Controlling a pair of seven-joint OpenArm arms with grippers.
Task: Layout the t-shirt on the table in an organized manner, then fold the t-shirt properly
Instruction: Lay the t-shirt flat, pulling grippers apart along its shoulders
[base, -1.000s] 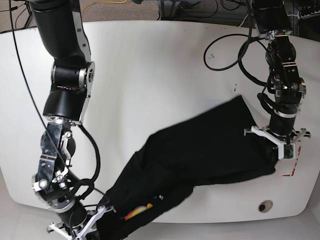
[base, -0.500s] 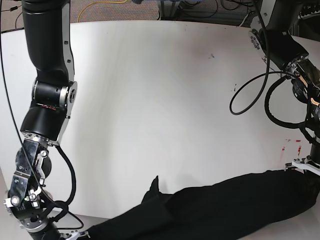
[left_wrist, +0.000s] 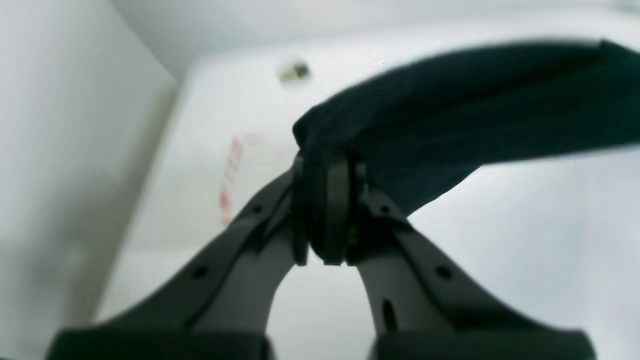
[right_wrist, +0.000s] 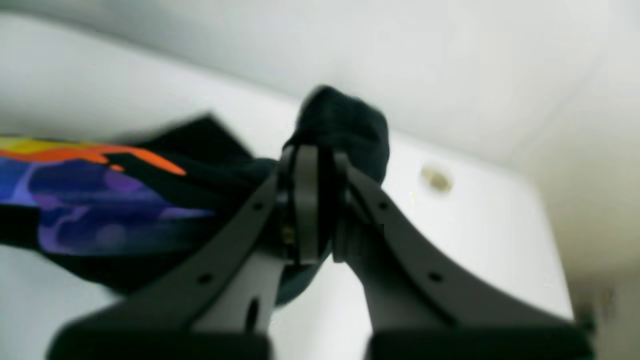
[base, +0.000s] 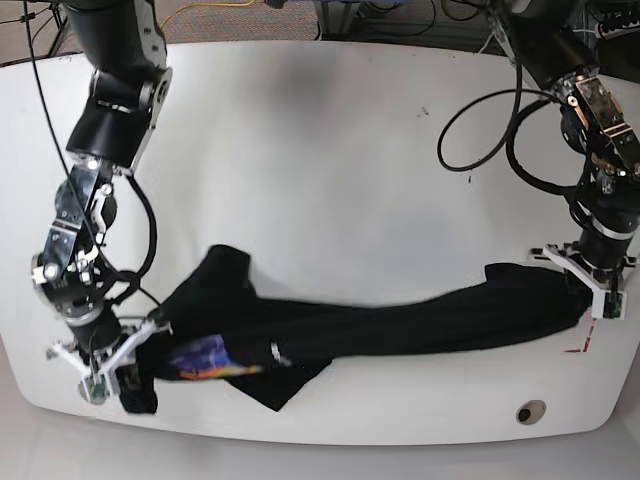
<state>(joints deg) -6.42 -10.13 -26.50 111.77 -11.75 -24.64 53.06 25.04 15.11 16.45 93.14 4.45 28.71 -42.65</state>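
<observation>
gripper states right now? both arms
Left gripper: shut on one end of the t-shirt.
Right gripper: shut on the t-shirt's other end, near the printed patch.

Both wrist views are blurred; the t-shirt print beside the right hand smears, lettering unreadable.
</observation>
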